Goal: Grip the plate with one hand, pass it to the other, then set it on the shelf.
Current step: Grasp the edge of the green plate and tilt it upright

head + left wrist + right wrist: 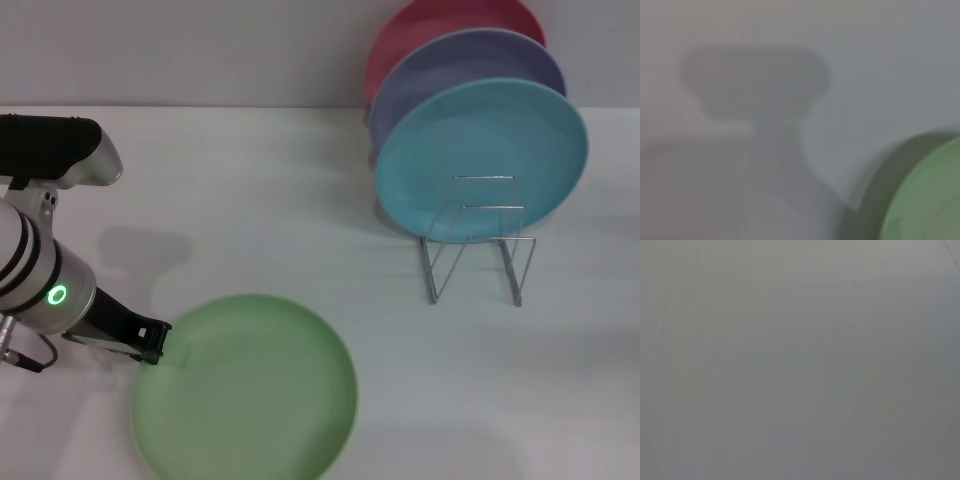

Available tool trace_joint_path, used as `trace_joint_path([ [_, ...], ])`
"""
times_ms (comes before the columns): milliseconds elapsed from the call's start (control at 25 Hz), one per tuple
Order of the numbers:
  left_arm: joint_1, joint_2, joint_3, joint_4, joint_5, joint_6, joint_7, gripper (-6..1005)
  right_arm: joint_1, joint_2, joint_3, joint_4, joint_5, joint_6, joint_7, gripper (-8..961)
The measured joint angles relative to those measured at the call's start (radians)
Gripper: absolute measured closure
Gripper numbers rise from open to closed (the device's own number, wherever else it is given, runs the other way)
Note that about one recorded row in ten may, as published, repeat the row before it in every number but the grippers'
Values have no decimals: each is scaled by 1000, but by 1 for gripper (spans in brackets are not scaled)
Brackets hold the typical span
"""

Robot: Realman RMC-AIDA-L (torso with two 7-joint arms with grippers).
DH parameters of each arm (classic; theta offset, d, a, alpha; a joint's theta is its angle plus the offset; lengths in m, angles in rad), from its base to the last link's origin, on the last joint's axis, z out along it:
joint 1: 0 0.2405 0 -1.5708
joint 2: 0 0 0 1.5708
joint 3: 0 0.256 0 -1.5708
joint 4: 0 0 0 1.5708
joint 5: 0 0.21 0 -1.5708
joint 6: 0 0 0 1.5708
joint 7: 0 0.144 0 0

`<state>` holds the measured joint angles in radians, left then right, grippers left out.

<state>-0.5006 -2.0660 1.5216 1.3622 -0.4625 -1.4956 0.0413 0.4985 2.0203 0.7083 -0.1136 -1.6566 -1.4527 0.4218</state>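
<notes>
your left fingers [150, 343] sit at the far-left rim of the green plate [250, 390]; you cannot tell whether they grip it. the plate lies flat on the white surface [250, 190], well apart from the wire shelf [478, 240] holding the turquoise plate [480, 160].

Cut off by the head view's lower edge: the green plate [245, 390]; hidden behind the blue plate [481, 160]: most of the lavender plate [462, 70] and red plate [430, 25]; too small to tell: left gripper [152, 343] finger spacing.
</notes>
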Motion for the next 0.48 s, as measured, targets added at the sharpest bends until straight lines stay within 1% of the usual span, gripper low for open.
trace_joint_path([
  [120,0,0,-1,3,1,0,1,939,0,0,1,0,0,0,0,253],
  [360,0,2,-19,14,0,21,1,970,2,0,2,0,0,0,0,254],
  [480,1,3,-44,18,-1,37,13,975,2,0,2,0,0,0,0,254],
])
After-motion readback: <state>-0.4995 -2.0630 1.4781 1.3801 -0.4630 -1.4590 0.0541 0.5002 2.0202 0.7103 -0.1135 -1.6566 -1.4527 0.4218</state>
